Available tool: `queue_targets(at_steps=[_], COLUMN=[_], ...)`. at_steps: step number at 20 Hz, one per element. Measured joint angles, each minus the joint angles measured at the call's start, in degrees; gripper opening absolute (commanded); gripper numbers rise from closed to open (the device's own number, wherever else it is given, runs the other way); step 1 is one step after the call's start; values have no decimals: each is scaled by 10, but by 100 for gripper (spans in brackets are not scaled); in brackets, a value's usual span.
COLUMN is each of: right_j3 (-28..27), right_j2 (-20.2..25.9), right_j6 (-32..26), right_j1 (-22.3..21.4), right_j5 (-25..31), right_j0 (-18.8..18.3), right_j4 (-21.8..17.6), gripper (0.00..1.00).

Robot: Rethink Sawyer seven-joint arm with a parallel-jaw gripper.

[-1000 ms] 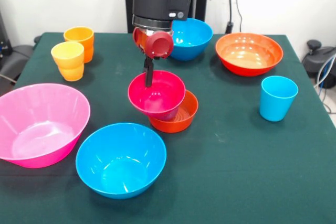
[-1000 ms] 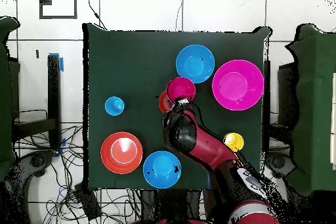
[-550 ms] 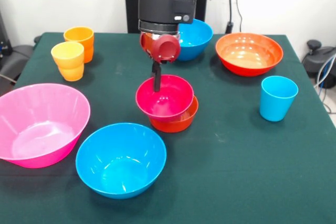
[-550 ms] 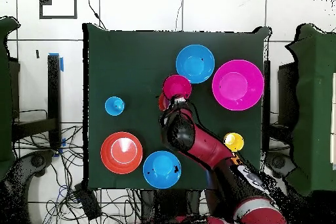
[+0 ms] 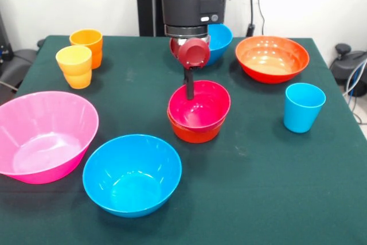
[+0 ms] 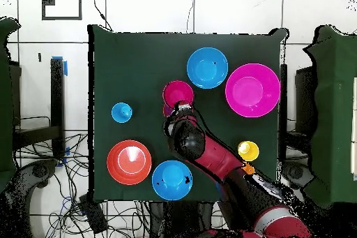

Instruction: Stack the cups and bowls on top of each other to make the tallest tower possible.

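My gripper (image 5: pixel 190 94) is shut on the far rim of the small crimson bowl (image 5: pixel 202 109), with one dark finger reaching down inside it. The crimson bowl rests over the small orange bowl (image 5: pixel 194 133), whose lower wall shows beneath it. Together they form the low tower at mid-table. In the overhead view the crimson bowl (image 6: pixel 178 93) lies just beyond the gripper (image 6: pixel 176 108). A yellow cup (image 5: pixel 74 66) and an orange cup (image 5: pixel 87 41) stand together at the far left. Alone at the right is a light blue cup (image 5: pixel 303 106).
A huge pink bowl (image 5: pixel 43 135) sits at the near left and a blue bowl (image 5: pixel 132 174) at the front. Behind the arm is a second blue bowl (image 5: pixel 217 39). A wide orange bowl (image 5: pixel 272 57) lies at the far right.
The gripper has carried the crimson bowl to the right in the front view. The bowl was offset to the orange bowl's left and is now centred over it.
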Motion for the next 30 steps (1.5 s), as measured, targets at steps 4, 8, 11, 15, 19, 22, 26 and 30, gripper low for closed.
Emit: queue_targets(at_steps=[4, 8, 11, 15, 19, 22, 26, 30], right_j3=[0, 0, 0, 0, 0, 0, 0, -1], right_j2=[-4, -23, -48, -76, -104, -123, -147, -160], right_j6=[0, 0, 0, 0, 0, 0, 0, 0], right_j1=[-3, -9, -15, -22, -27, -30, -32, -32], right_j5=[9, 32, 63, 110, 155, 183, 206, 206], right_j0=[11, 41, 74, 109, 137, 153, 166, 162], right_j4=[15, 34, 47, 60, 70, 71, 71, 71], gripper=[0, 0, 0, 0, 0, 0, 0, 0])
